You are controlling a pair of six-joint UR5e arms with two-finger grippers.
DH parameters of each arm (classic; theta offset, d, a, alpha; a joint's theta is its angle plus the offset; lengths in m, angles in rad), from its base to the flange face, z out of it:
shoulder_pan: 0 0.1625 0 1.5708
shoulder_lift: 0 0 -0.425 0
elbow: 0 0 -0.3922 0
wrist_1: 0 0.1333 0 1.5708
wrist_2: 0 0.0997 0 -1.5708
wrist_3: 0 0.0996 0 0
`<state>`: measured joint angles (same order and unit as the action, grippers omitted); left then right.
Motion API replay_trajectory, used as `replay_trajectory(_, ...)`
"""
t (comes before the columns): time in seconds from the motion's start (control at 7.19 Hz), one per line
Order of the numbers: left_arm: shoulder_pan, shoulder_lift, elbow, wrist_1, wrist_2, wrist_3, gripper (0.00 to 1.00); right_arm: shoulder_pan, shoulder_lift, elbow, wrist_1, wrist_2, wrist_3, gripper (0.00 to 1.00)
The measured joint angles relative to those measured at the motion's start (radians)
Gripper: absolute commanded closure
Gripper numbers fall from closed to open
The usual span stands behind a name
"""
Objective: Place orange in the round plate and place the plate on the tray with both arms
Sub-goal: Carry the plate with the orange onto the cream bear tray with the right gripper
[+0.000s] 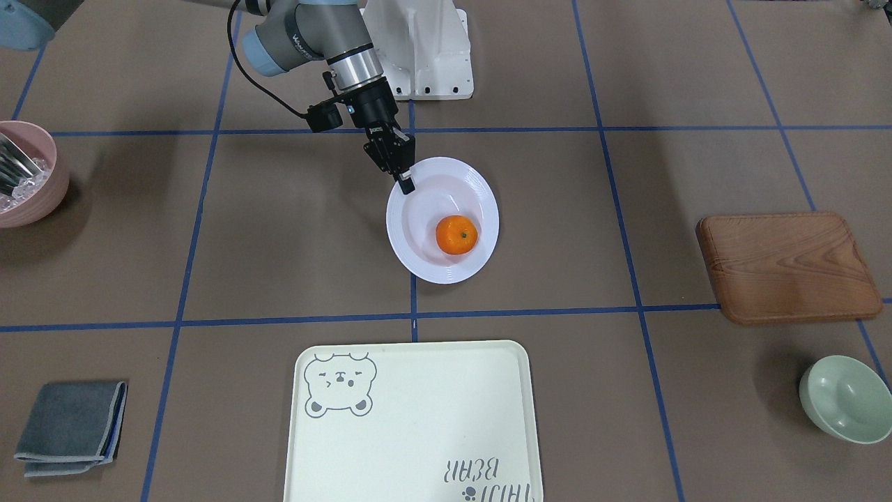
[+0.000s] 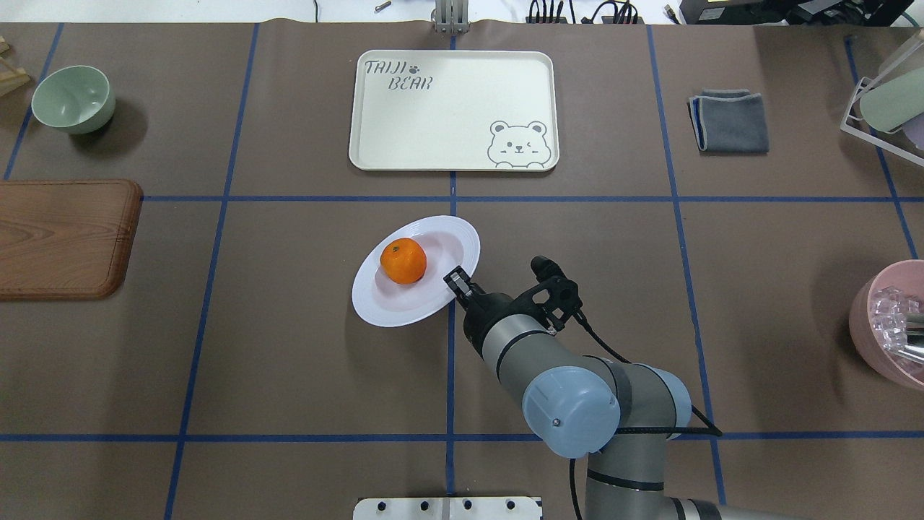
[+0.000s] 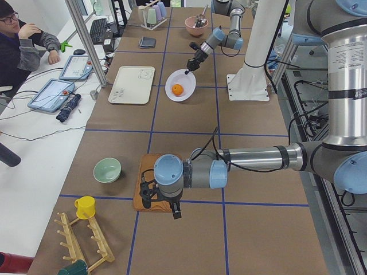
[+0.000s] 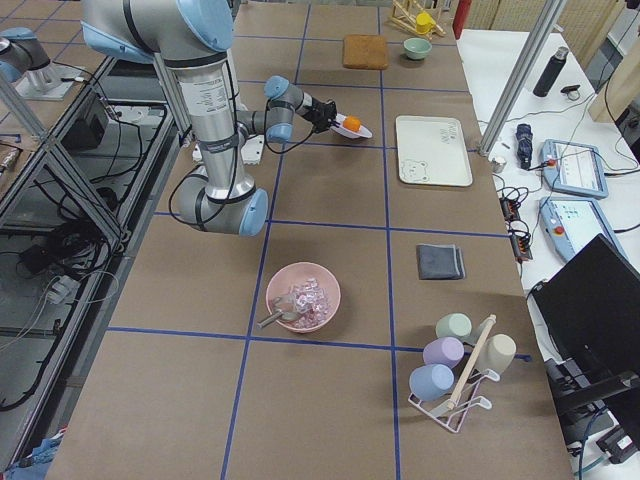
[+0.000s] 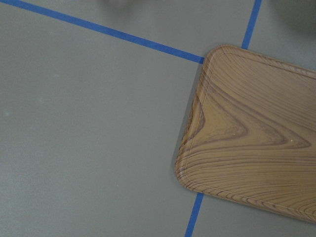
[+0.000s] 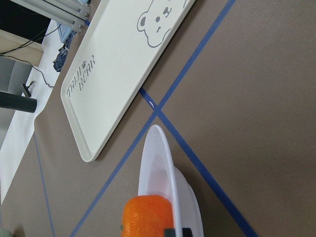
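Observation:
The orange [image 1: 456, 234] lies inside the round white plate [image 1: 425, 261], near the middle of the table. My right gripper [image 1: 406, 183] is shut on the plate's rim on the robot's side, and the plate looks slightly tilted. In the right wrist view the orange [image 6: 147, 216] sits in the plate [image 6: 158, 163], with the tray [image 6: 113, 84] beyond it. The cream bear tray [image 1: 411, 432] lies bare on the side away from the robot. My left gripper [image 3: 175, 211] hangs over the wooden board, seen only in the left side view; it is open.
A brown wooden board [image 2: 65, 238] and a pale green bowl [image 2: 72, 97] are on the robot's left side. A folded grey cloth [image 2: 729, 121] and a pink bowl [image 2: 891, 325] holding clear pieces are on its right. A person sits at a desk beyond the table.

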<state>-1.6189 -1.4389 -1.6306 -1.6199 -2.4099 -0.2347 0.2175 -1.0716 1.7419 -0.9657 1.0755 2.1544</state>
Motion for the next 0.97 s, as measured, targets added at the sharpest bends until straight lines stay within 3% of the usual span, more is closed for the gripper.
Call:
replay_trajectory(0.56,0.003,0.000,0.000,0.000,0.000,0.000,0.02,0.038,0.002,0.015,0.002,-0.001,0.032,1.00)
replay_trajectory(0.97,0.004,0.000,0.000,-0.001,0.000,0.001,0.02,0.127,0.013,0.014,0.003,0.010,0.048,1.00)
